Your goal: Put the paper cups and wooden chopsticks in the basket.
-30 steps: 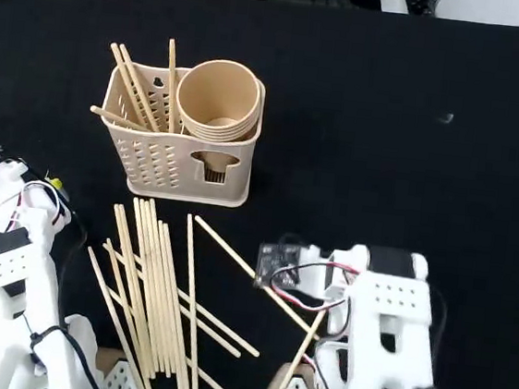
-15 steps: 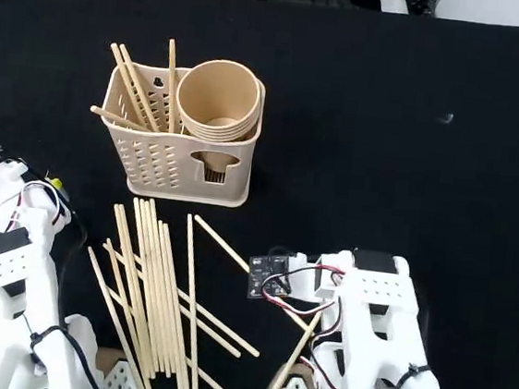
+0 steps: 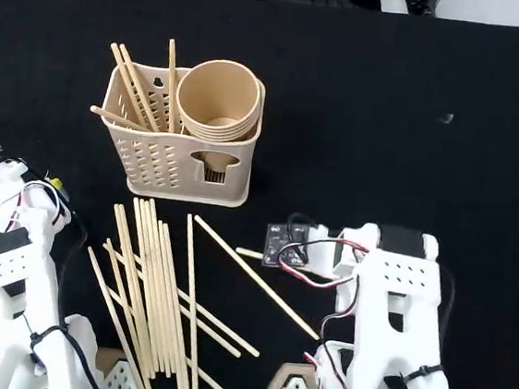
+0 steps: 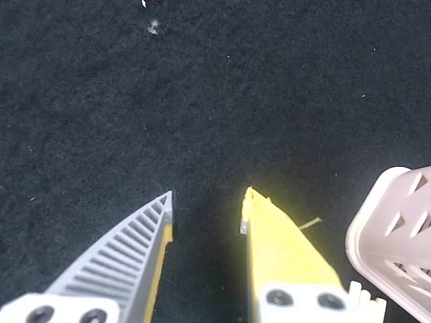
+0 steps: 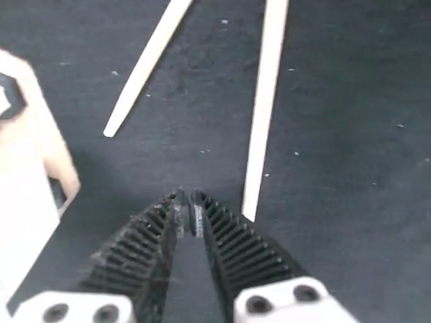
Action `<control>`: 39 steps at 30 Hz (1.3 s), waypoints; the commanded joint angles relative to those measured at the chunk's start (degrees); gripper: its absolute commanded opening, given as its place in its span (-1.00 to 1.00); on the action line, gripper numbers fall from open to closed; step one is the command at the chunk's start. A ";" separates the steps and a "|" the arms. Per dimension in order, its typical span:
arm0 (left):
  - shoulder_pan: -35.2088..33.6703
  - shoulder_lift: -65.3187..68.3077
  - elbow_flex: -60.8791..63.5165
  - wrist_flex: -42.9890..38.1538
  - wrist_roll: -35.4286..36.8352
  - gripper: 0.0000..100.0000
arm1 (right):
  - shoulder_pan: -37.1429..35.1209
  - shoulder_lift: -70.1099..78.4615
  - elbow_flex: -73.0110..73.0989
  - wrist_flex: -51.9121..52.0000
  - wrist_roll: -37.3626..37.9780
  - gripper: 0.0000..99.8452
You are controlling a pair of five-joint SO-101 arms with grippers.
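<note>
— Which step is this?
— Collecting the loose chopsticks (image 3: 152, 285), I think. The right gripper (image 5: 187, 202) is pressed together on nothing; one chopstick (image 5: 262, 114) lies just beside its tips.
— And next?
— It should open, straddle that chopstick, close, then go to the basket (image 3: 179, 163).

High view overhead, whole table (image 3: 387, 124). Wrist views close, facing down; right shares chopsticks (image 5: 262, 114) with high.
</note>
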 commanded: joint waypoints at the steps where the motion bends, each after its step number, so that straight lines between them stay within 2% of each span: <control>1: -0.40 -0.88 -0.48 -0.97 0.00 -0.66 | -3.52 0.48 -0.31 0.18 -3.16 -0.98; 3: -0.40 -0.88 -0.48 -0.97 0.00 -0.66 | -8.18 0.48 1.80 -3.08 -9.14 -0.98; 6: -0.40 -0.79 -0.48 -0.97 0.00 -0.66 | -15.03 0.48 2.86 -8.26 -23.82 -0.96; 8: -0.40 -0.79 -0.48 -0.97 0.00 -0.66 | -19.25 0.48 3.12 -10.81 -31.38 -0.84; 12: -0.40 -0.79 -0.48 -0.97 0.00 -0.66 | -27.60 0.48 3.38 -14.24 -39.56 -0.49; 15: -0.40 -0.79 -0.48 -0.97 0.00 -0.66 | -32.26 0.57 3.47 -15.82 -45.01 -0.38; 19: -0.48 -0.79 -0.48 -0.97 0.00 -0.66 | -35.60 0.57 6.46 -18.73 -47.82 -0.33; 27: -0.48 -0.88 -0.48 -0.97 0.00 -0.66 | -35.78 0.57 16.57 -30.42 -53.27 -0.23; 32: -0.48 -0.79 -0.48 -0.88 0.00 -0.66 | -35.52 0.48 16.92 -29.54 -53.45 -0.26; 35: -0.48 -0.97 -0.48 -0.62 0.00 -0.66 | -31.82 0.66 15.43 -29.63 -52.66 -0.39; 39: -0.48 -1.05 -0.48 -0.53 0.00 -0.66 | -24.79 2.51 14.29 -28.13 -45.10 -0.43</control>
